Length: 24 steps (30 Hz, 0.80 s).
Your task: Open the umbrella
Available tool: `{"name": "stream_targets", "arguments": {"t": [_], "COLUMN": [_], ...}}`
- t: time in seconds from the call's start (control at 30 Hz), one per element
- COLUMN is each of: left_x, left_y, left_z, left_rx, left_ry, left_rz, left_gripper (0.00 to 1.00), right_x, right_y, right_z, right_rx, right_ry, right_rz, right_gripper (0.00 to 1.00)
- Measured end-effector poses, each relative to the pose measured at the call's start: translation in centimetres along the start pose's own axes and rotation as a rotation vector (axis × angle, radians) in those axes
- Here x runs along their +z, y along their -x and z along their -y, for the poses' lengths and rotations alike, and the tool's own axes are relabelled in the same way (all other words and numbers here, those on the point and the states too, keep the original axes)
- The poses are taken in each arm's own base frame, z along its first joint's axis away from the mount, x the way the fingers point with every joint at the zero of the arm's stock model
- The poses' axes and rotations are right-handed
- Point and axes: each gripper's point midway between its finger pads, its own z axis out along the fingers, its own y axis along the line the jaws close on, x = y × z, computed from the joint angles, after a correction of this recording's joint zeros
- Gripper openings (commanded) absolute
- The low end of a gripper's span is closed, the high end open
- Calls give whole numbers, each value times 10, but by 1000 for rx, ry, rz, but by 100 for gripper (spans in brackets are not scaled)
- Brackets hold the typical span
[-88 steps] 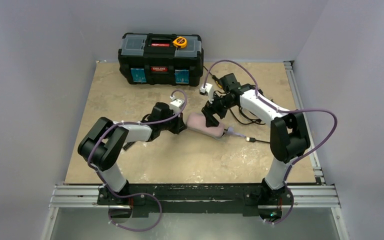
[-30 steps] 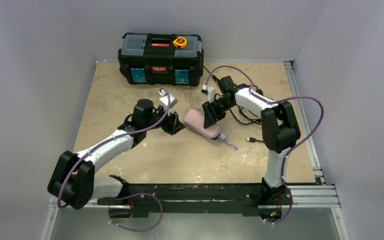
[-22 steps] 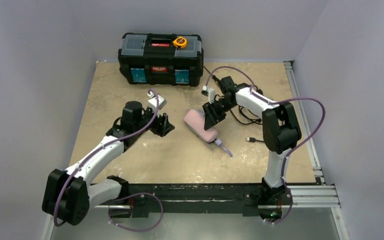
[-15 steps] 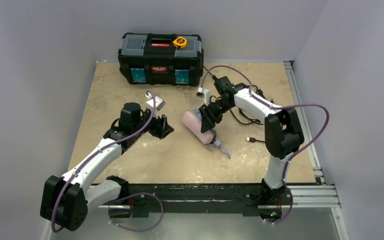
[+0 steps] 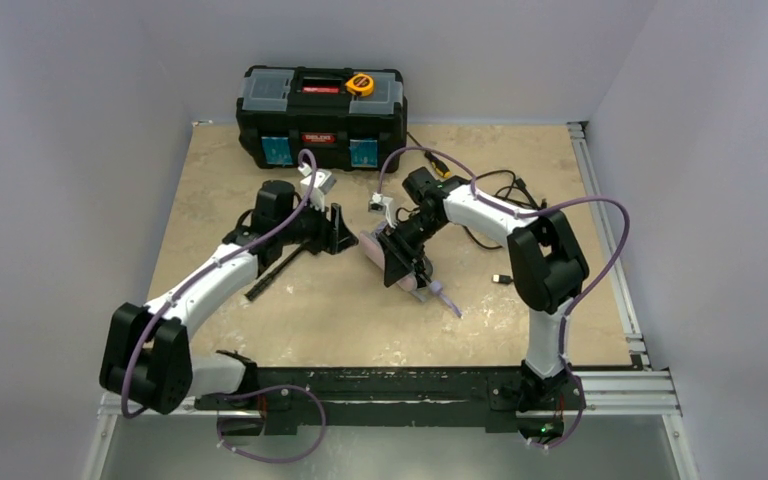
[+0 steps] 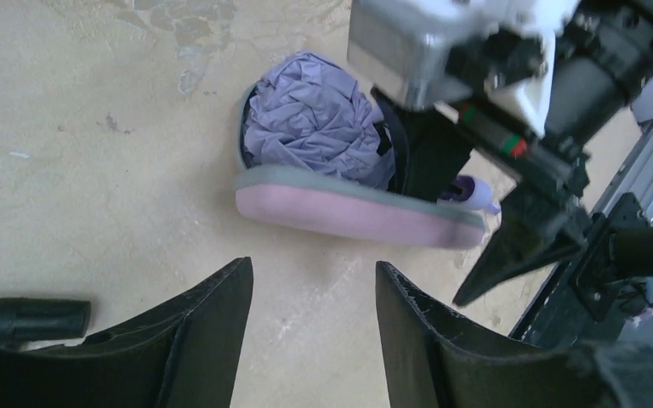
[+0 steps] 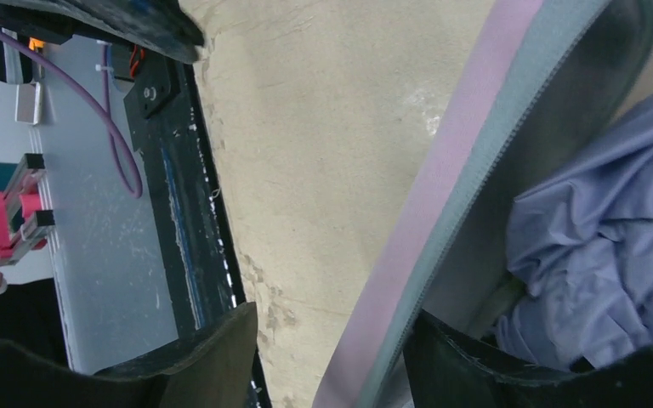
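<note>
The umbrella point(image 6: 315, 119) is a crumpled lavender bundle lying folded inside a pink zip sleeve point(image 6: 357, 212) on the table, mid-scene in the top view point(image 5: 374, 246). Its small lavender handle point(image 6: 472, 191) pokes out at the far end, under the right arm. My right gripper point(image 5: 408, 262) is down on the sleeve. In the right wrist view point(image 7: 333, 310) it stands open astride the sleeve's pink and grey rim point(image 7: 476, 170), with one finger point(image 7: 468, 357) inside beside the lavender fabric point(image 7: 595, 229). My left gripper point(image 6: 313, 263) is open and empty over bare table, just short of the sleeve point(image 5: 338, 228).
A black toolbox point(image 5: 322, 118) with a yellow tape measure point(image 5: 360, 84) on top stands at the back. Loose black cables point(image 5: 490, 200) lie back right. A black rod-like object point(image 6: 17, 314) lies on the table beside the left fingers, under the left arm point(image 5: 272, 272).
The left gripper swung away to the left, then came back close to the sleeve. The right gripper slid left along the sleeve, turning it, and its jaws narrowed.
</note>
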Motion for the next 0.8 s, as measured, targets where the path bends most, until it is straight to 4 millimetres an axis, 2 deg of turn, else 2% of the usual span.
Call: {"name": "stream_targets", "arguments": {"t": [0.17,0.33,0.5,0.63,0.8], "left_x": [24,45,54,55,50], "left_y": [0,-7,-12,-31,-52], "left_z": [-9,-21,-29,-36,-40], "left_rx": [-97,-186,-214,-242,-257], "left_ry": [2,16,42,72,94], "left_rz": [-23,-56,-94,-158,-215], "left_gripper": [52,52,47,46,45], "right_x": [11,12,12,9,-4], "right_y": [-4,-2,-1,1,21], "right_z": [-1,-6,-9,-10,-12], "right_rx": [-2,-20,-35,-46,-78], "right_ry": [14,42,59,58,42], "right_rz": [-25,-16,-9,-3,32], "right_gripper": [78,83,83,84,76]}}
